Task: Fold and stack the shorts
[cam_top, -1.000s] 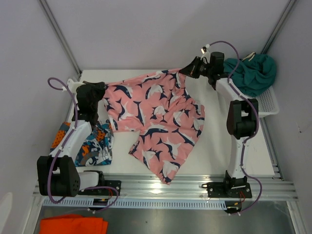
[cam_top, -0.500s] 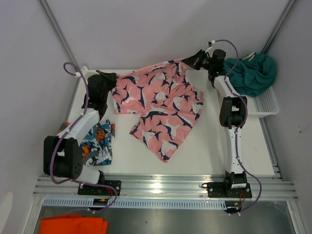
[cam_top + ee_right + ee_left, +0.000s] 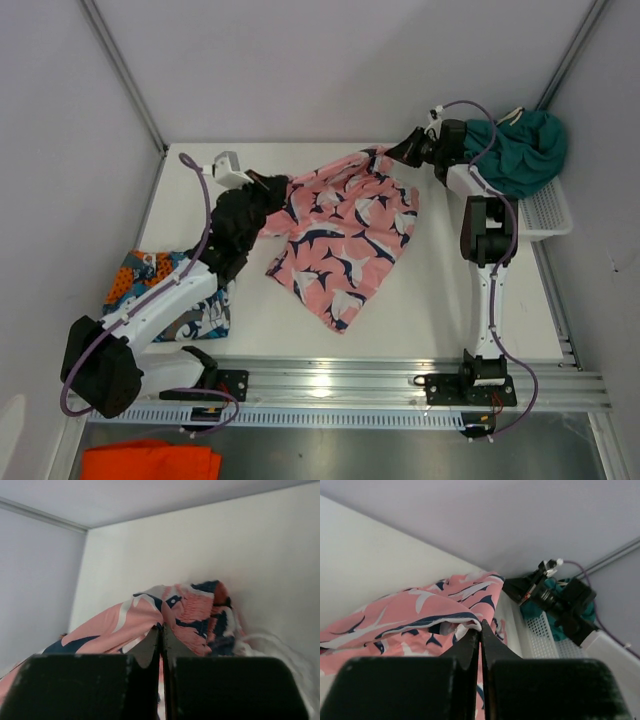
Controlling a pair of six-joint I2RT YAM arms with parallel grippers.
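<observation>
The pink shark shorts lie on the white table, held up along their far edge. My left gripper is shut on their left waist corner; the pinched hem shows in the left wrist view. My right gripper is shut on the right waist corner, with the gathered waistband at the fingertips in the right wrist view. The blue/orange/white print shorts lie folded at the near left, partly under my left arm. The teal shorts are heaped in the white mesh basket at the far right.
A bright orange cloth lies below the rail at the bottom left. The metal rail runs along the near edge. Grey walls close the back and sides. The basket also shows in the left wrist view.
My left gripper has swung right and toward the middle with its waist corner, folding the pink shorts narrower. My right gripper has shifted slightly right at the far edge.
</observation>
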